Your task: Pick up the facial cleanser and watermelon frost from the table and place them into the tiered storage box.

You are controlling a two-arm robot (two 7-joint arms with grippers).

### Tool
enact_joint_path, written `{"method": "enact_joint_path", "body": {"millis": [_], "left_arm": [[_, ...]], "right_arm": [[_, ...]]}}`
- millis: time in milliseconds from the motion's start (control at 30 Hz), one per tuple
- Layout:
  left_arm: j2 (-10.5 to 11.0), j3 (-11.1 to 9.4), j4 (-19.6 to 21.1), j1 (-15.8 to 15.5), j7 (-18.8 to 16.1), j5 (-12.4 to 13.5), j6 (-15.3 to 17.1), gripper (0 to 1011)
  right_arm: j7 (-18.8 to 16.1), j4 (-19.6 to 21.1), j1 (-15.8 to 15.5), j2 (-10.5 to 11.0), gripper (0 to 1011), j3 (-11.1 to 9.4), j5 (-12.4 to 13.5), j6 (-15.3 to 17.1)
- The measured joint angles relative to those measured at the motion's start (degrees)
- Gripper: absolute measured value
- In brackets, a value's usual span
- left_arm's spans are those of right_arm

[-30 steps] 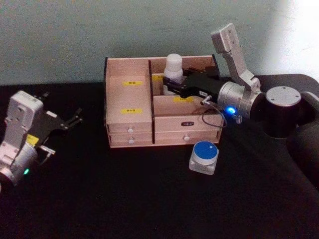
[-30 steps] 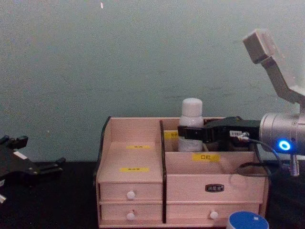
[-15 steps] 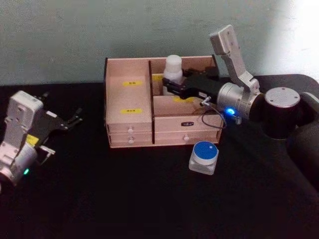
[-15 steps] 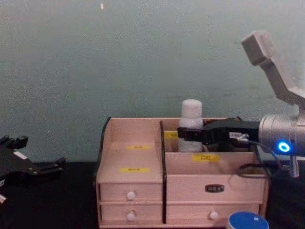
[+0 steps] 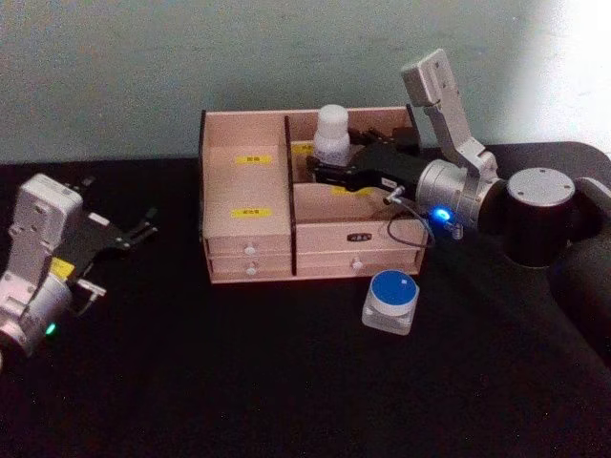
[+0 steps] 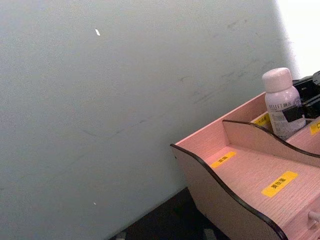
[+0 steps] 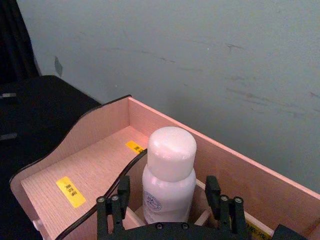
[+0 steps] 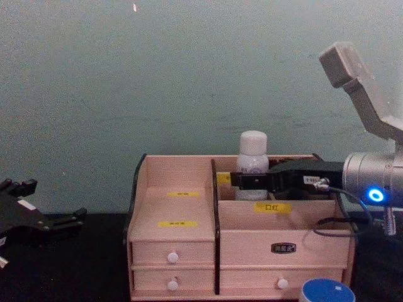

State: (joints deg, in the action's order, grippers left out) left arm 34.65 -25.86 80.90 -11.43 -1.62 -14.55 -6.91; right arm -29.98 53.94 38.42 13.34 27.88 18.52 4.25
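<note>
A white bottle (image 5: 331, 134) with a rounded white cap stands upright in the back right compartment of the tiered storage box (image 5: 243, 186). My right gripper (image 5: 323, 172) reaches in from the right and is open, one finger on each side of the bottle (image 7: 169, 180) with small gaps. A square jar with a blue lid (image 5: 391, 301) sits on the table in front of the box's right drawers. I cannot tell which of the two is the facial cleanser and which the watermelon frost. My left gripper (image 5: 143, 227) is parked open at the far left.
The box (image 8: 176, 242) stands at the back of a black table against a grey-green wall. Its left stepped shelves hold nothing. The blue-lidded jar (image 8: 324, 290) is close to the right arm's forearm, which carries a blue light.
The right gripper was shut on the white bottle a second ago; its fingers have opened and the bottle now stands by itself in the compartment. The left arm has not moved.
</note>
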Motion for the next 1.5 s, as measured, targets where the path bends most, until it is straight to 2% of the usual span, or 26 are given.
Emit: {"method": "enact_joint_path", "body": {"millis": [100, 333, 467, 633, 733, 767, 867, 1067, 1500], "left_arm": [[0.0, 0.0, 0.0, 0.0, 0.0, 0.0, 0.0, 1001], [0.0, 0.0, 0.0, 0.0, 0.0, 0.0, 0.0, 1001], [0.0, 0.0, 0.0, 0.0, 0.0, 0.0, 0.0, 1001], [0.0, 0.0, 0.0, 0.0, 0.0, 0.0, 0.0, 1001], [0.0, 0.0, 0.0, 0.0, 0.0, 0.0, 0.0, 1001], [0.0, 0.0, 0.0, 0.0, 0.0, 0.0, 0.0, 1001], [0.0, 0.0, 0.0, 0.0, 0.0, 0.0, 0.0, 1001], [0.0, 0.0, 0.0, 0.0, 0.0, 0.0, 0.0, 1001], [0.0, 0.0, 0.0, 0.0, 0.0, 0.0, 0.0, 1001]], "right_arm": [[-0.01, 0.0, 0.01, 0.0, 1002, 0.0, 0.03, 0.0], [-0.05, 0.83, -0.26, 0.16, 1003, -0.29, 0.18, 0.0], [0.03, 3.47, -1.37, 0.81, 1003, -0.96, 0.45, 0.06], [0.21, 9.07, -3.64, 2.45, 1003, -1.78, 1.21, 1.14], [0.34, 13.43, -5.81, 4.18, 1003, -2.06, 1.81, 2.75], [0.34, 13.43, -5.81, 4.18, 1003, -2.06, 1.81, 2.75], [0.36, 17.03, -7.95, 5.93, 1002, -2.17, 2.35, 4.06], [0.58, 25.54, -14.74, 10.81, 1003, -2.61, 3.76, 5.91], [3.28, 34.94, -25.1, 17.6, 1003, -3.45, 4.47, 8.75]]}}
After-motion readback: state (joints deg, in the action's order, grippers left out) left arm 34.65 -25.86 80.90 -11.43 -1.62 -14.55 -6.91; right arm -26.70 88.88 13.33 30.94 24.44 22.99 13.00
